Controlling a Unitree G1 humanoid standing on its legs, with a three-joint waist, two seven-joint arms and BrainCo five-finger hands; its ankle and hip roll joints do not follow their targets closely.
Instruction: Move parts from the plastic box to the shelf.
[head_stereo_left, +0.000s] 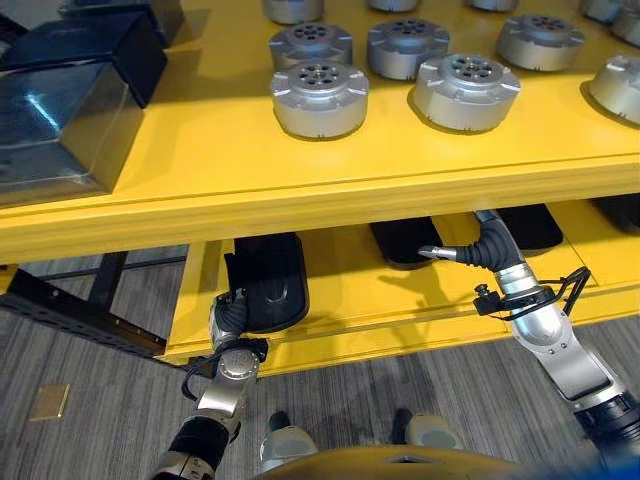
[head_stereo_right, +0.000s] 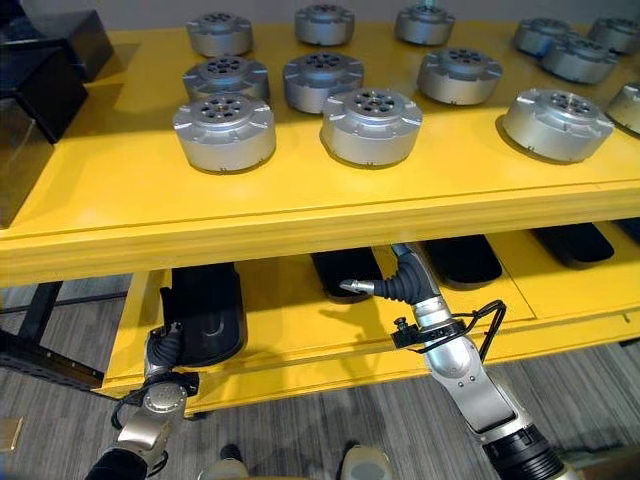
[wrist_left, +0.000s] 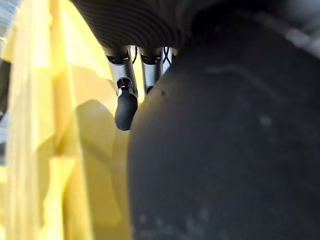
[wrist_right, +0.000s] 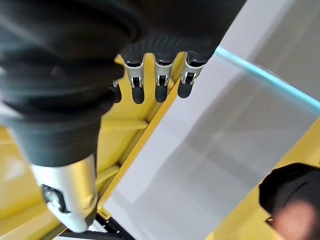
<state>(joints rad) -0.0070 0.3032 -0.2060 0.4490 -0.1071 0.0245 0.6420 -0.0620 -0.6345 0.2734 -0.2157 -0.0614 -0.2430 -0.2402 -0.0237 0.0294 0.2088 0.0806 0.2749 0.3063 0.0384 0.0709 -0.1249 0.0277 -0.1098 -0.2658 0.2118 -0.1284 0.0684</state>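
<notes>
Both hands are reaching under the top deck of the yellow shelf (head_stereo_left: 300, 190), down at the lower level where black parts are lying in a row. The left hand (head_stereo_left: 228, 312) is at the side of the leftmost black part (head_stereo_left: 268, 280), a rounded dark piece sitting at the front edge of the lower deck with its long axis running front to back. In its wrist view the fingers (wrist_left: 126, 107) are hanging fairly straight beside that dark bulk, and I cannot tell whether they are gripping it or only touching it.

The right hand (head_stereo_right: 398, 280) is hovering empty, fingers relaxed and thumb sticking out toward the left, just in front of 2 more black parts (head_stereo_right: 345, 272), which lie slightly behind it.

Up top, silver round parts (head_stereo_right: 224, 131) are standing in rows. I cannot judge whether the left hand has its part already in its grasp.
</notes>
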